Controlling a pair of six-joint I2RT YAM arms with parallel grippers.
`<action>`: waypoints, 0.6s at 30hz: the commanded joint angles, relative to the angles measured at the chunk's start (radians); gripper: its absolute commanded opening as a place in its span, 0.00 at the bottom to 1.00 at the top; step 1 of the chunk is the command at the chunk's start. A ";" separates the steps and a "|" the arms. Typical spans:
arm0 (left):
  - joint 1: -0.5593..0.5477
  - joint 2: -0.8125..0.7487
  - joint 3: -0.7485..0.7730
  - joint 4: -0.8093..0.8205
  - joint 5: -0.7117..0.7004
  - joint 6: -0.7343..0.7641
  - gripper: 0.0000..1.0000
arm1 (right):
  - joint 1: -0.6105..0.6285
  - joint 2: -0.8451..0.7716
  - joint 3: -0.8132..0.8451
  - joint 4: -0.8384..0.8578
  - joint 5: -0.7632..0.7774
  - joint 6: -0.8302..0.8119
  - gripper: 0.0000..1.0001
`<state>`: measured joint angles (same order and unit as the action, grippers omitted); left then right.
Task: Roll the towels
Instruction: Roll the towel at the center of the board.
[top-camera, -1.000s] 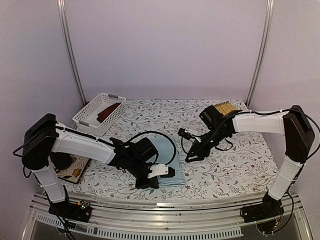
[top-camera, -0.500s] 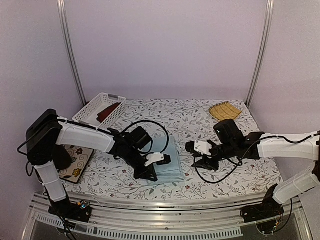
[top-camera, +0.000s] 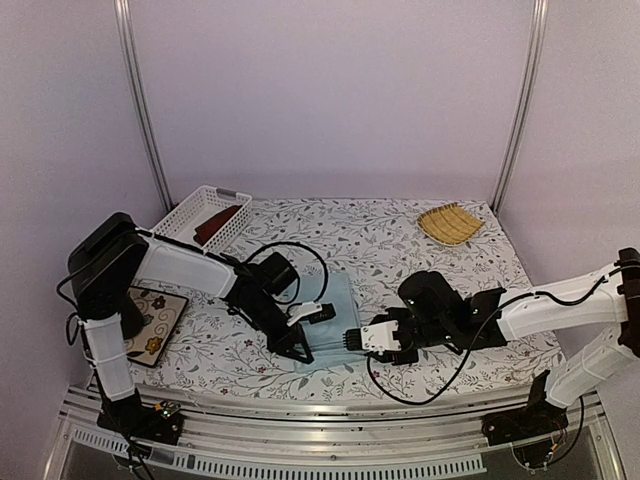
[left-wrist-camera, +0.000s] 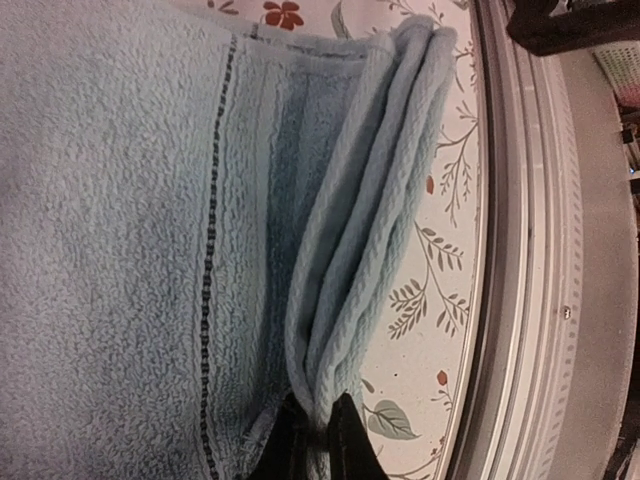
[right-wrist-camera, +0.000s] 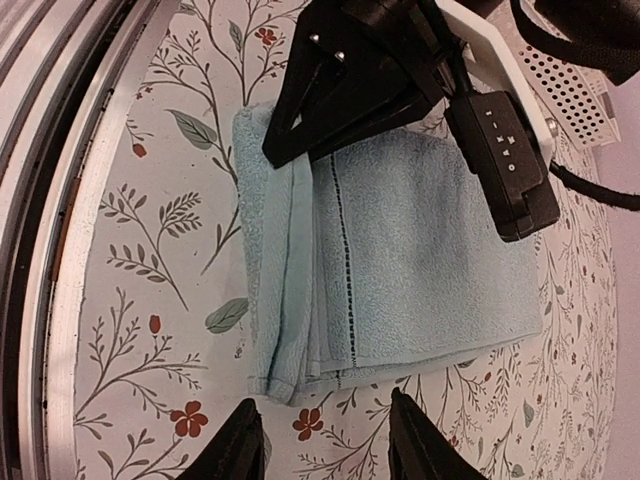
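Observation:
The light blue towel (top-camera: 335, 312) lies on the flowered tablecloth, its near edge turned over into a thick fold (left-wrist-camera: 340, 230). My left gripper (left-wrist-camera: 318, 410) is shut on the end of that fold, at the towel's left end (top-camera: 303, 350). My right gripper (right-wrist-camera: 320, 400) stands open just off the towel's right end (right-wrist-camera: 290, 380), with nothing between its fingers; it sits low beside the towel (top-camera: 349, 338). The left gripper (right-wrist-camera: 285, 150) shows at the towel's far end in the right wrist view. The rust-red towel (top-camera: 218, 222) lies in the white basket.
A white basket (top-camera: 182, 232) stands at the back left and a yellow bamboo mat (top-camera: 450, 222) at the back right. A patterned tile (top-camera: 150, 330) lies at the left edge. The metal front rail (top-camera: 320, 412) runs close in front of the towel's near edge.
My right arm has swung down from the middle right of the table to the towel's right end. My left gripper has kept its hold on the fold and shifted slightly toward the back.

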<state>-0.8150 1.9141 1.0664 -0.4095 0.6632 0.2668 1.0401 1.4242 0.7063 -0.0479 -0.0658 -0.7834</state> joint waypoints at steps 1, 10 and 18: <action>0.021 0.043 0.030 -0.061 -0.018 -0.027 0.00 | 0.034 0.014 0.028 0.014 -0.070 -0.052 0.43; 0.073 0.110 0.057 -0.107 -0.020 -0.049 0.00 | 0.039 0.112 0.099 -0.095 -0.151 -0.096 0.08; 0.091 0.126 0.067 -0.130 -0.012 -0.055 0.00 | 0.038 0.265 0.177 -0.068 -0.032 -0.047 0.04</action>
<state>-0.7544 1.9888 1.1370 -0.4927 0.7464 0.2176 1.0733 1.6283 0.8303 -0.1089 -0.1551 -0.8566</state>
